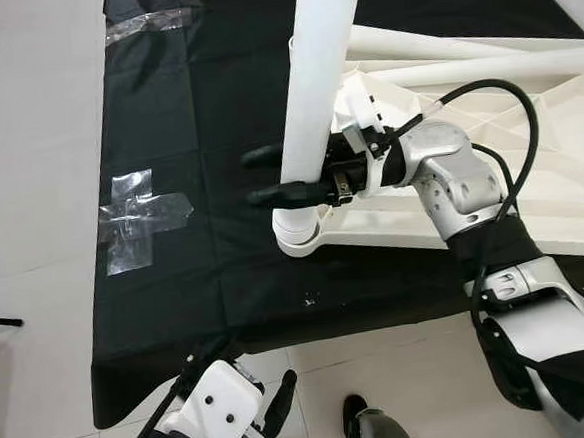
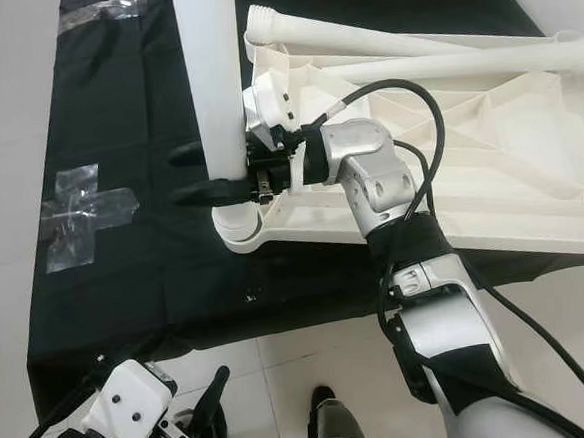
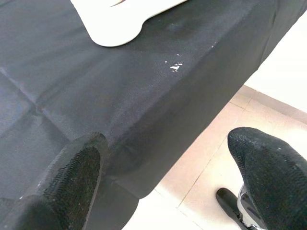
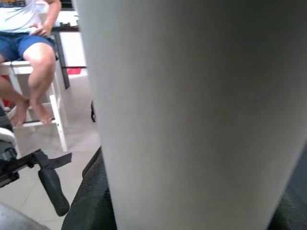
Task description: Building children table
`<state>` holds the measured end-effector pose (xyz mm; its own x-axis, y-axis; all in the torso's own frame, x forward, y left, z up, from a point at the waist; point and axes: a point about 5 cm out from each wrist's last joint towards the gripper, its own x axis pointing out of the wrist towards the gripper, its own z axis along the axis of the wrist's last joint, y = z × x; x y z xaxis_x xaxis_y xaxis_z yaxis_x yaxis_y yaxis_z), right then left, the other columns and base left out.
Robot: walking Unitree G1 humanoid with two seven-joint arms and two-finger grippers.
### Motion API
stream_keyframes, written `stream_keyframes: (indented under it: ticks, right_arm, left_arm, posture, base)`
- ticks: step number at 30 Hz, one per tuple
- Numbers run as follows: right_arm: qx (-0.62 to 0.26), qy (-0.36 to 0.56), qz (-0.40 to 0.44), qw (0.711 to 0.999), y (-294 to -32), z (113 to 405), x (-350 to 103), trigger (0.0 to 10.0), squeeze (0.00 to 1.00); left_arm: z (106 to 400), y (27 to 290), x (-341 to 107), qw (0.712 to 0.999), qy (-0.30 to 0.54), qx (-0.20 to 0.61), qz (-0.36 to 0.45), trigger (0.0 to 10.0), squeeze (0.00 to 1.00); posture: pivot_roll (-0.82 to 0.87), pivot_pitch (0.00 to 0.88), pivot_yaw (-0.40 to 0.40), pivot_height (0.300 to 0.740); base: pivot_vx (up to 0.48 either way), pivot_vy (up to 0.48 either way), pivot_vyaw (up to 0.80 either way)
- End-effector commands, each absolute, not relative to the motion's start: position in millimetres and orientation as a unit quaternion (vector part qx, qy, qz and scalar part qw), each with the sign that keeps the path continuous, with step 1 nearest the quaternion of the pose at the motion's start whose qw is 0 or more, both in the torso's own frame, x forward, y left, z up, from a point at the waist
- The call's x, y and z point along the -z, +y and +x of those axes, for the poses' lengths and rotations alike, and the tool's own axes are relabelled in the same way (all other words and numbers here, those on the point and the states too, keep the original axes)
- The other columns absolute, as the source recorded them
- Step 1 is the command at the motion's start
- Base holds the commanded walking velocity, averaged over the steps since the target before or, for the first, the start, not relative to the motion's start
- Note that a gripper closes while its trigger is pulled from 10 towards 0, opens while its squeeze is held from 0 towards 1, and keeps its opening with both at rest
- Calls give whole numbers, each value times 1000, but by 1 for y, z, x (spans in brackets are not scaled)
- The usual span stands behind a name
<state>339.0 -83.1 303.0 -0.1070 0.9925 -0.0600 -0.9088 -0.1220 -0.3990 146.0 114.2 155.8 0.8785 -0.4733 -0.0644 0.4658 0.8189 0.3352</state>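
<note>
The white table leg (image 1: 315, 87) stands upright in the corner socket (image 1: 298, 231) of the upturned white tabletop (image 1: 530, 177), which lies on the worktop (image 1: 204, 255) draped in black cloth. The right gripper (image 1: 269, 175) reaches in from the side, its black fingers clamped on the leg just above the socket. More loose legs (image 2: 442, 63) lie across the tabletop behind. The left gripper (image 3: 168, 182) hangs idle off the worktop's near edge, fingers apart. Taped patches (image 1: 137, 218) mark the cloth. A seated person's legs (image 4: 33, 62) appear in the right wrist view. If the leg sits crooked, pushing or twisting could jam it or drag the tabletop across the cloth.
</note>
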Motion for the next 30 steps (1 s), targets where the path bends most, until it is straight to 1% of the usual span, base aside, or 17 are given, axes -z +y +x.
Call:
stream_keyframes:
  ticks: [1, 4, 5, 10, 16, 22, 24, 25, 26, 27, 30]
  right_arm:
    - [-767, -86, -167, 614, -72, 334, -287, 10000, 0]
    - [-770, -80, -171, 609, -72, 334, -286, 10000, 0]
    - [-778, -67, -178, 598, -72, 333, -285, 10000, 0]
    - [-790, -49, -187, 581, -72, 334, -286, 10000, 0]
    - [-795, -36, -186, 576, -72, 336, -289, 10000, 0]
    - [-803, -42, -157, 574, -68, 337, -295, 10000, 0]
    - [-801, -48, -152, 578, -67, 339, -296, 10000, 0]
    - [-794, -56, -145, 587, -66, 341, -297, 10000, 0]
    - [-782, -67, -138, 604, -66, 343, -297, 10000, 0]
    - [-782, -67, -138, 604, -66, 343, -297, 10000, 0]
    - [-750, -87, -133, 641, -70, 345, -292, 10000, 0]
  left_arm:
    - [143, 112, -153, 953, 2, 249, 170, 10000, 0]
    - [143, 112, -153, 953, 2, 249, 170, 10000, 0]
    - [143, 111, -153, 954, 1, 250, 168, 10000, 0]
    - [143, 111, -153, 954, 0, 250, 167, 10000, 0]
    - [143, 110, -153, 954, 0, 249, 166, 10000, 0]
    - [143, 110, -153, 954, 0, 249, 164, 10000, 0]
    - [143, 110, -153, 954, 1, 249, 164, 10000, 0]
    - [143, 110, -152, 954, 1, 249, 164, 10000, 0]
    - [143, 110, -152, 954, 0, 250, 165, 10000, 0]
    - [143, 110, -152, 954, 0, 250, 165, 10000, 0]
    - [144, 110, -152, 954, 1, 249, 165, 10000, 0]
  posture:
    - [97, 393, -24, 740]
    - [95, 393, -24, 740]
    - [90, 395, -30, 740]
    - [85, 396, -35, 740]
    - [82, 396, -39, 740]
    - [76, 396, -39, 740]
    - [76, 395, -40, 740]
    - [78, 393, -38, 740]
    - [78, 393, -38, 740]
    - [78, 393, -38, 740]
    - [75, 386, -27, 740]
  base:
    - [0, 0, 0]
    - [0, 0, 0]
    - [0, 0, 0]
    - [0, 0, 0]
    - [0, 0, 0]
    - [0, 0, 0]
    - [0, 0, 0]
    - [0, 0, 0]
    - [0, 0, 0]
    - [0, 0, 0]
    - [0, 0, 0]
